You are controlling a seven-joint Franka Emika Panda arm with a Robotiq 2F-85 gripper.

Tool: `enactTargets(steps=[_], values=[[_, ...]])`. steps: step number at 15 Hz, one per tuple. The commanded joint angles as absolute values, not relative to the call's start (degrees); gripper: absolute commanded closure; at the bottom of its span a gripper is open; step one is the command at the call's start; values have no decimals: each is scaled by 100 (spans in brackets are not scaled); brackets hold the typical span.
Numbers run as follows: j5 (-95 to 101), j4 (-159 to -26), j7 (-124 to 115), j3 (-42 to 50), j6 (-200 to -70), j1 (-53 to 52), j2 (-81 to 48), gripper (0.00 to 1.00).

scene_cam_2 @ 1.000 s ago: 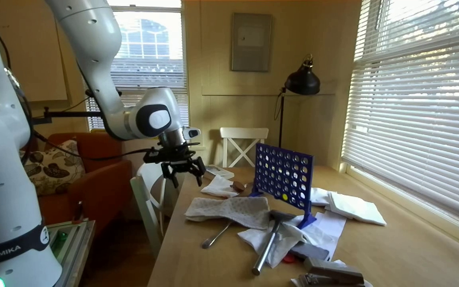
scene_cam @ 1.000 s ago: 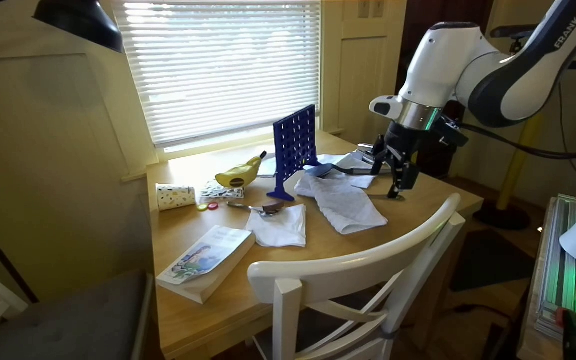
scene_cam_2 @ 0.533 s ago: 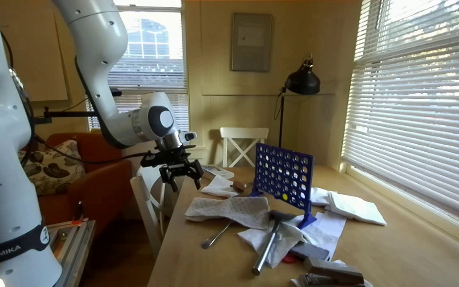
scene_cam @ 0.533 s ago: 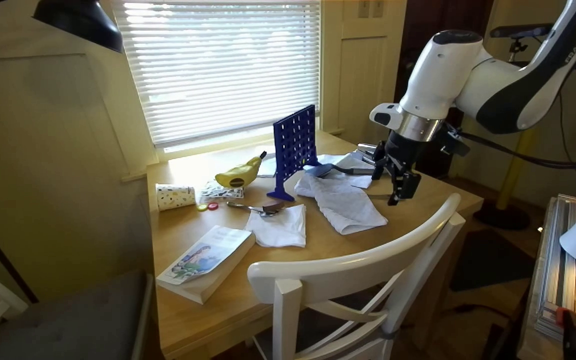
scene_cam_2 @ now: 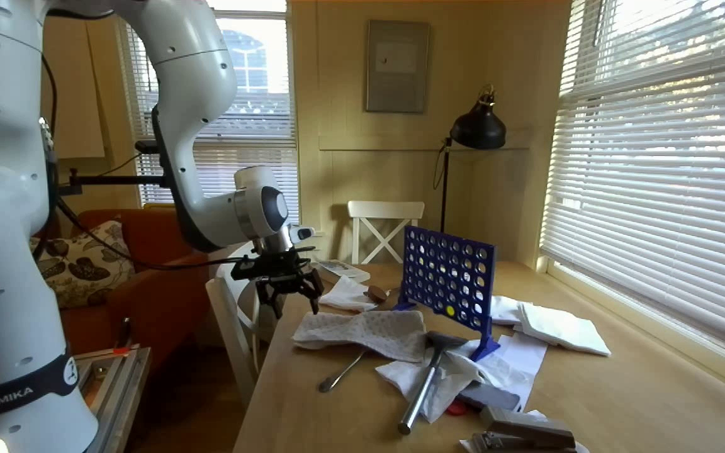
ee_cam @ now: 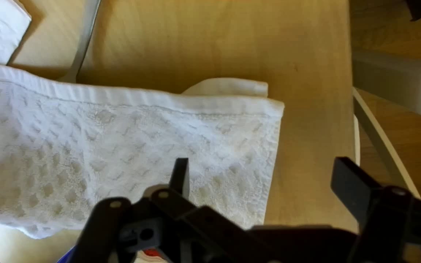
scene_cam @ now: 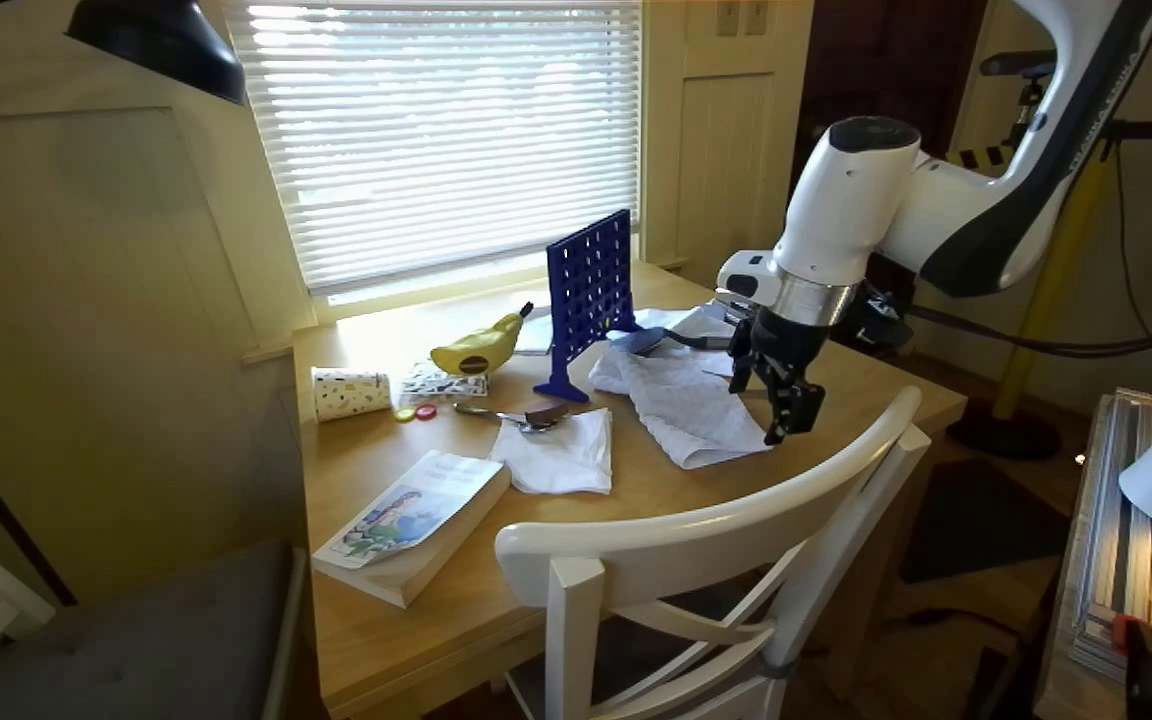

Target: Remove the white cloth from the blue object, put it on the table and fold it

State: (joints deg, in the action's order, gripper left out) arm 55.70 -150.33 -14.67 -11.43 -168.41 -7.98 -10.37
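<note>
"What lies left of the claw (scene_cam: 756,413) in an exterior view?"
"The upright blue rack (scene_cam: 591,288), well apart; then, nearer, the white cloth (scene_cam: 688,402), lying on the table (scene_cam: 641,490)."
"And the claw itself?"
"Spread wide, hanging near the cloth's end."

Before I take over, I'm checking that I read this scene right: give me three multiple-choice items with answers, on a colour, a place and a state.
1. What colour is the upright rack?
A. Orange
B. Blue
C. Green

2. Where is the dimpled white cloth?
A. Draped over the rack
B. On the floor
C. On the table

3. How does the gripper stand?
A. Open
B. Shut
C. Clamped on the rack

1 B: its frame shows blue in both exterior views.
2 C: both exterior views show it lying there, not hung on the rack.
3 A: in the wrist view the fingers are spread well apart.
</note>
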Motion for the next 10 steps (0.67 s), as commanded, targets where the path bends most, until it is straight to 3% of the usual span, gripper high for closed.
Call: enactTargets(steps=[1, 2, 4, 8, 9, 10], values=[[6056, -14581, -1809, -959, -16750, -971, -1579, 1], [6110, -14519, -1844, -933, -16748, -999, -1662, 4], [6201, -14393, -1909, -877, -16732, -1083, -1829, 24], [6317, -14205, -2045, -757, -16751, -1252, -2071, 39], [6329, -14166, -2080, -727, -16757, -1295, -2117, 38], [6332, -14131, -2106, -698, -16757, -1338, -2165, 46]])
